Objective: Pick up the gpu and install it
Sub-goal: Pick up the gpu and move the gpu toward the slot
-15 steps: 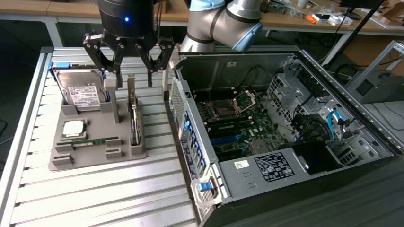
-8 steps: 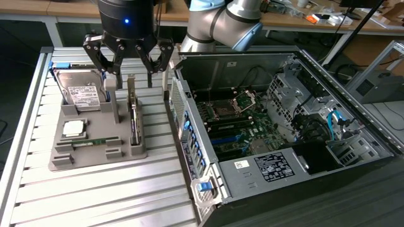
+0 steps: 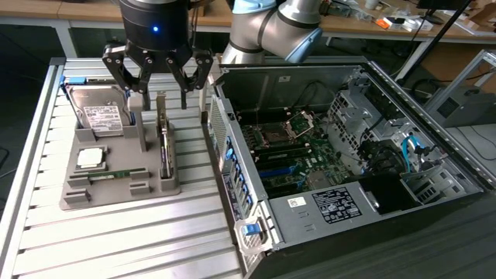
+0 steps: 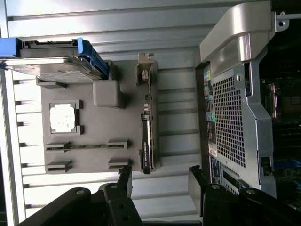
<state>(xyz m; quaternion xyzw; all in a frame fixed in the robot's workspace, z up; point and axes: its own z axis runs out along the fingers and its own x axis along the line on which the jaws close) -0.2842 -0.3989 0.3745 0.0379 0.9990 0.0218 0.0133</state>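
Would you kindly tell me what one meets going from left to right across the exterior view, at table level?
Hard drive → gpu, standing on edge → open computer case.

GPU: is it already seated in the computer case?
No, the gpu stands on edge in the gray tray beside the case, below the open gripper.

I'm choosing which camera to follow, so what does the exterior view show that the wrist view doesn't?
Exterior view: the arm's elbow, plus the blue cables and the white label inside the open computer case. Wrist view: the case's perforated rear grille, seen face-on. Both: the grey tray with the hard drive, the gpu standing on edge, and the open pincer hovering by the gpu, holding nothing.
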